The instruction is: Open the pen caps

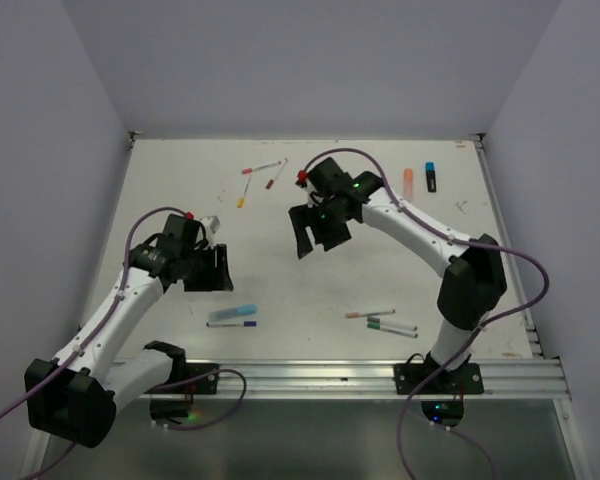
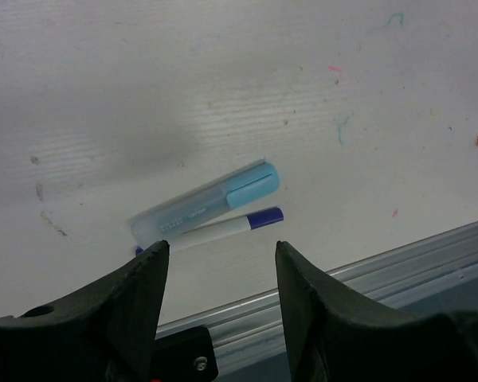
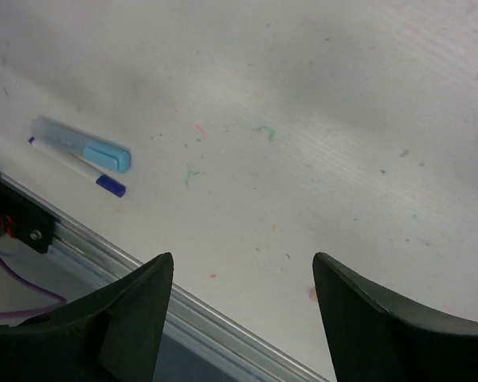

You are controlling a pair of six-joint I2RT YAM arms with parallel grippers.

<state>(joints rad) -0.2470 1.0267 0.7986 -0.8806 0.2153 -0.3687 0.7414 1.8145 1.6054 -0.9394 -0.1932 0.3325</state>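
Left wrist, blue pen cap just beyond left gripper

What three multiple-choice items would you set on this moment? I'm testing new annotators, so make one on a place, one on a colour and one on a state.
1. Where does the light-blue highlighter lie?
A. Beside a thin pen, near the front rail
B. Hanging off the rail's edge
C. Standing upright on its end

2. What colour is the thin pen's cap?
A. Red
B. Dark blue
C. Yellow

3. How is the left end effector?
A. Shut on the highlighter
B. Shut on the thin pen
C. Open, holding nothing

Answers:
1. A: the left wrist view shows them lying side by side by the rail.
2. B: the cap reads dark blue in both wrist views.
3. C: its fingers stand apart with nothing between them.
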